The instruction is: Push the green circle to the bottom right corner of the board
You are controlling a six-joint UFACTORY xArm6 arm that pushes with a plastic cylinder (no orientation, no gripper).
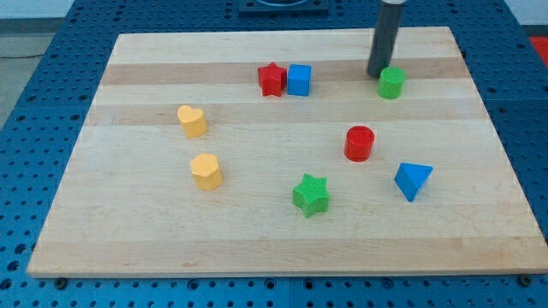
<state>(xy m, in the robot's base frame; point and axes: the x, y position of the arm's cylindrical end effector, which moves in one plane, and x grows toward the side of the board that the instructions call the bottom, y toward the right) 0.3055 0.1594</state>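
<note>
The green circle (392, 83) is a short green cylinder near the view's top right of the wooden board (257, 248). My tip (378, 74) is the lower end of a dark rod that comes down from the view's top. It sits just to the upper left of the green circle, touching it or almost touching it.
A red star (271, 79) and a blue cube (299, 79) stand side by side at top centre. A red cylinder (360, 143) and a blue triangle (413, 180) lie below the green circle. A green star (311, 195), a yellow heart (193, 121) and a yellow hexagon (206, 171) lie further left.
</note>
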